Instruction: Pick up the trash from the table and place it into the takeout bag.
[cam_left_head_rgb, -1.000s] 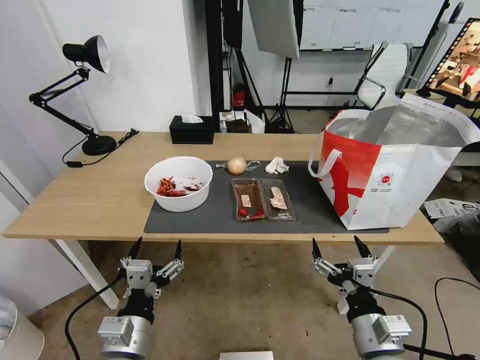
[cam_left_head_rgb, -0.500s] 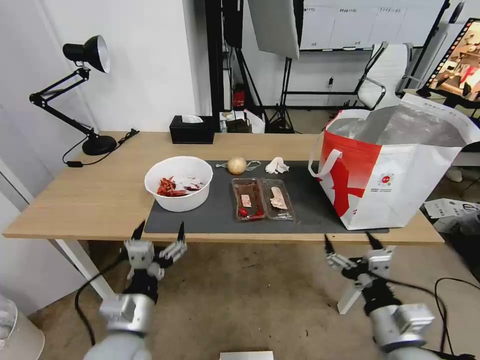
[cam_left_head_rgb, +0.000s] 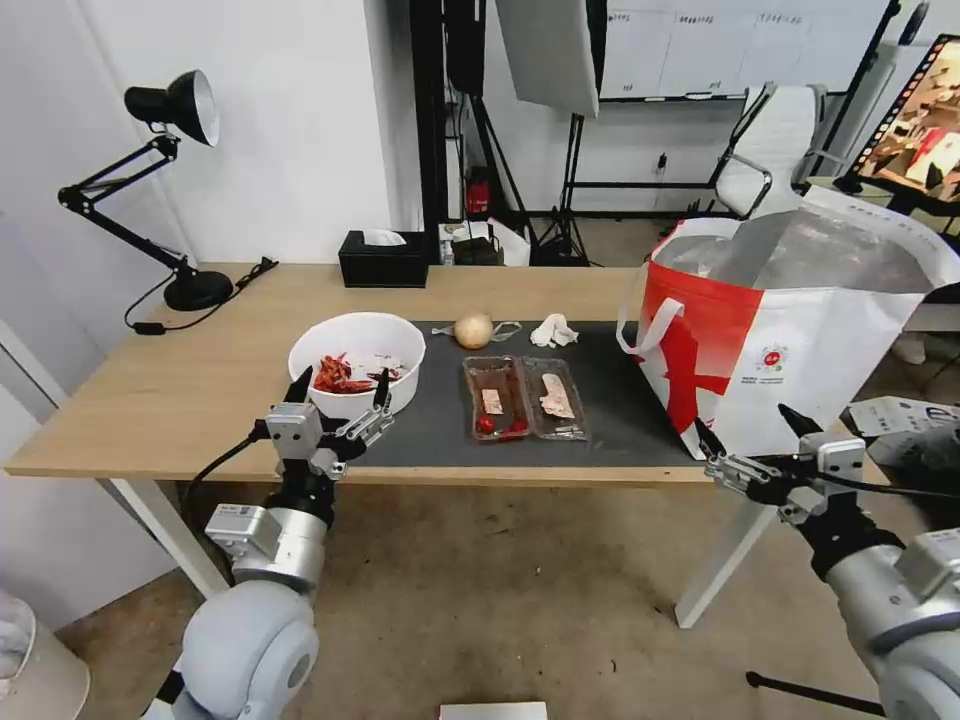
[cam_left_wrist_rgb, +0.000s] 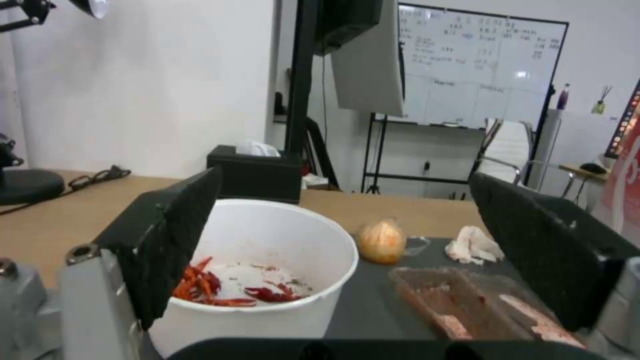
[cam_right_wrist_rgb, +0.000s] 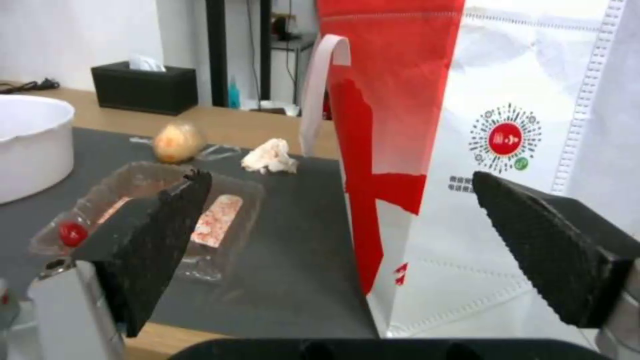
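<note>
The bowl (cam_left_head_rgb: 357, 365) is sitting on the left end of the dark mat (cam_left_head_rgb: 620, 410), untouched, with red crayfish shell scraps lying in its smooth white round basin. The tray (cam_left_head_rgb: 524, 397), a thin clear plastic twin shell with food bits, is lying just right of it; the ball (cam_left_head_rgb: 474, 330) and the crumpled tissue (cam_left_head_rgb: 553, 331) are resting behind, near the mat's far edge.

You are raising both arms: a second ago each gripper was hanging in front of the table (cam_left_head_rgb: 180, 400) edge; now both are well above tabletop height. The left gripper (cam_left_head_rgb: 339, 386) is arriving just in front of the bowl, jaws spread wide and empty, ribbed black pads framing the rim. The right gripper (cam_left_head_rgb: 754, 427) is swinging outward to the near front of the bag (cam_left_head_rgb: 790, 340), also wide and empty.

Judgement: the approach is beginning and nothing is bagged yet. The bag is standing open on the right end of the mat, its stiff woven wall lined with crinkled silver foil.
</note>
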